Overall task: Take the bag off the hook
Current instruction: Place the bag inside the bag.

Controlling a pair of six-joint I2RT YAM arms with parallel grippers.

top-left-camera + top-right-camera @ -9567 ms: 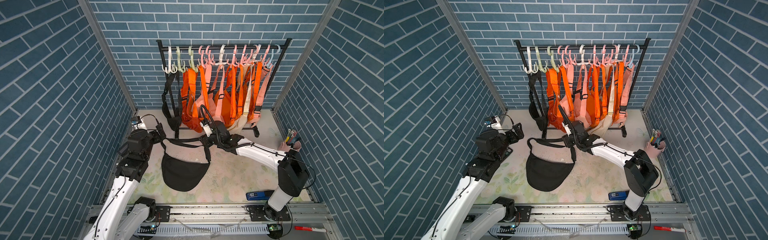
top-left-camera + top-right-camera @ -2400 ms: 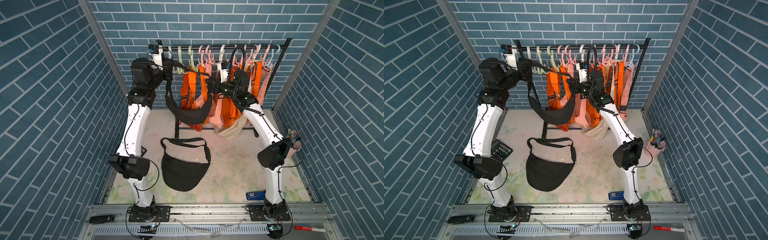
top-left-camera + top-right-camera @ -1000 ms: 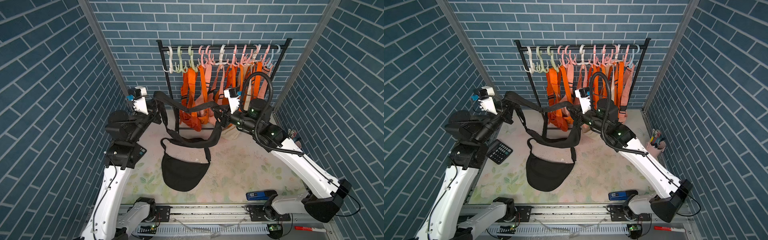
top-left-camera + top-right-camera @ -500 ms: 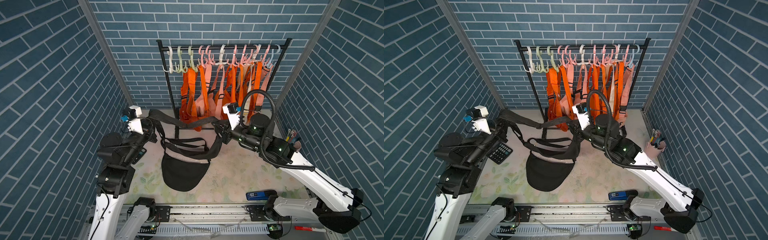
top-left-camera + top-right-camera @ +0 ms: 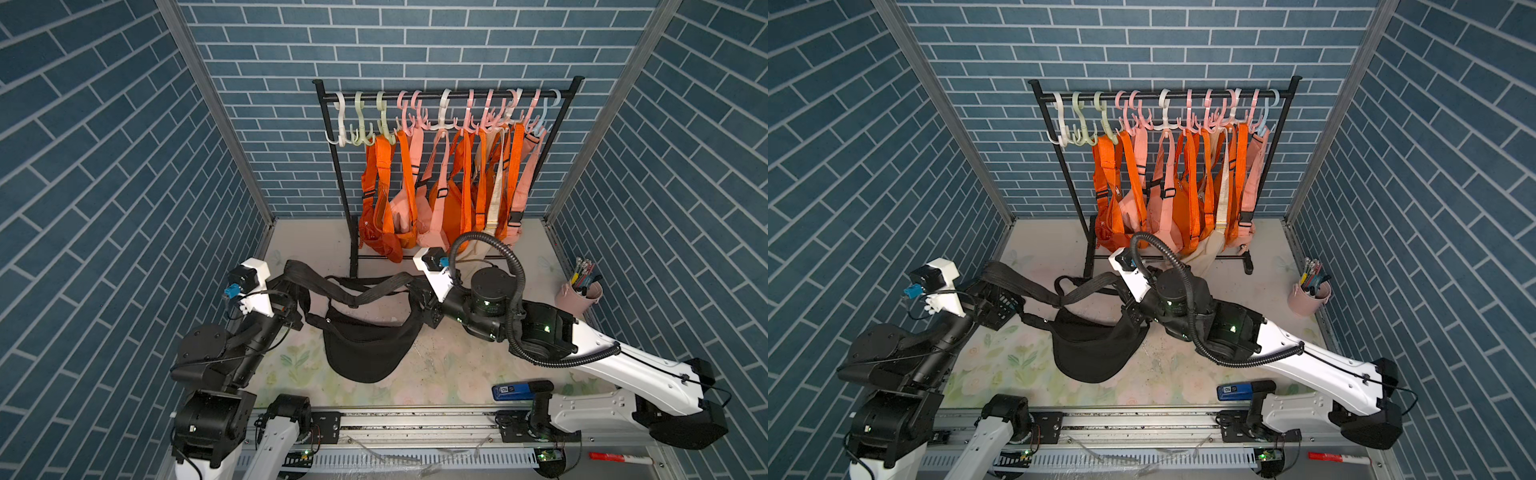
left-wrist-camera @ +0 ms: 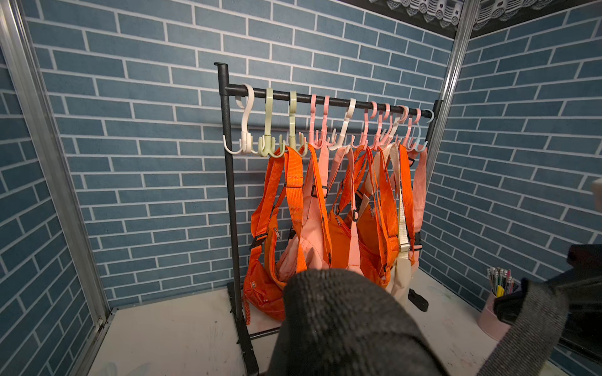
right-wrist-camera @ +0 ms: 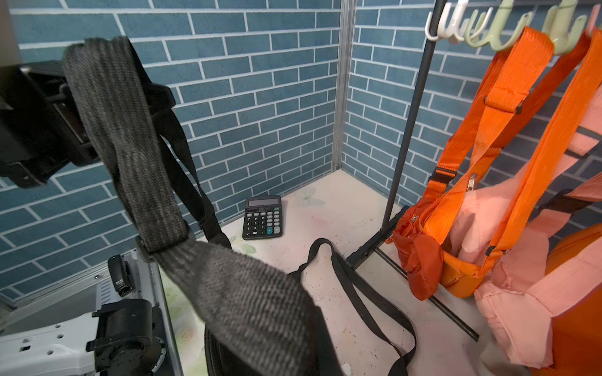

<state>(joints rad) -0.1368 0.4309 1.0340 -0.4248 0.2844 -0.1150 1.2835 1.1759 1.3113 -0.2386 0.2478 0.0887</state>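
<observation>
- The table (image 5: 457, 365) fills the lower middle of both top views, pale with a faint flower print.
- The black rack (image 5: 337, 174) stands at upper centre against the brick wall.
- The right arm (image 5: 602, 361) sweeps in from the lower right corner, high over the table.
- The left arm (image 5: 216, 353) comes up from the lower left, folded and high too.
- Orange and pink bags (image 5: 440, 199) hang in a tight bunch under the right part of the rail.
- And there's the black bag (image 5: 365, 353), off the rack at dead centre of the frame, its pouch hanging in the air between the two arms. A second thin black strap loop (image 7: 342, 276) lies under it, and I cannot separate the dark pouches.
- Its wide strap (image 5: 316, 277) runs slack from one gripper to the other.
- The left gripper (image 5: 293, 286), centre left, is pinched onto one end of that strap.
- The right gripper (image 5: 422, 293), just right of centre, is clamped on the other end.
- The hooks (image 5: 444, 112) line the rail; the white hook (image 5: 338, 120) at its left end is bare.
- A pink cup (image 5: 579, 295) of pens sits at the right edge.
- A calculator (image 7: 263, 217) lies by the left wall.
- A blue device (image 5: 513, 391) sits at lower right.
</observation>
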